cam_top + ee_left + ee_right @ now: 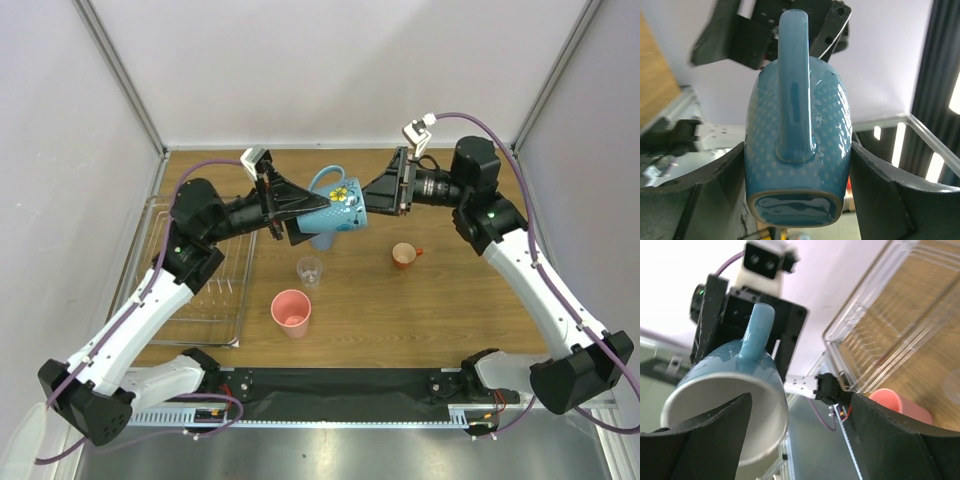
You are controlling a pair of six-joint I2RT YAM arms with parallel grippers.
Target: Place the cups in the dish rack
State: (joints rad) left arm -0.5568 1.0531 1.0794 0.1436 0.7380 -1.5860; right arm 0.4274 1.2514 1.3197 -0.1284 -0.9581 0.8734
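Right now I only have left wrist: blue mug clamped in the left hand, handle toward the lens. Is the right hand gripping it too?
Observer: No. Right wrist shows the right hand open, fingers spread wide at the mouth of the blue mug.
Operator: Where's the rack?
Observer: The dish rack sits on the left side of the table; no cup visible in it.
Operator: What's on the table?
Observer: Four cups: pink tumbler, clear glass, orange mug, and light-blue tumbler partly hidden under the held mug.
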